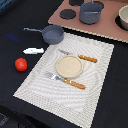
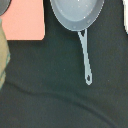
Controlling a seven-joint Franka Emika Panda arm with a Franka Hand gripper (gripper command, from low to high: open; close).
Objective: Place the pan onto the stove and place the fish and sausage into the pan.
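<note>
The pan [image 1: 53, 34], small, dark grey and round with a long thin handle, sits on the dark table beside the placemat's far corner. It is off the stove [image 1: 107, 27], a pinkish-brown board with black burner discs at the back. The white fish [image 1: 33, 50] lies on the table near the pan. The red tomato [image 1: 20, 64] lies closer to the front, at the exterior view's left. The wrist view looks straight down on the empty pan [image 2: 76, 12] and its handle [image 2: 85, 55], with a corner of the stove [image 2: 22, 22] beside it. No gripper shows in either view.
A larger grey pot [image 1: 90, 12] stands on the stove. A pale bowl [image 1: 124, 19] sits at the stove's right end. The striped placemat [image 1: 95, 75] holds a round plate [image 1: 68, 66] and orange-handled cutlery [image 1: 87, 58].
</note>
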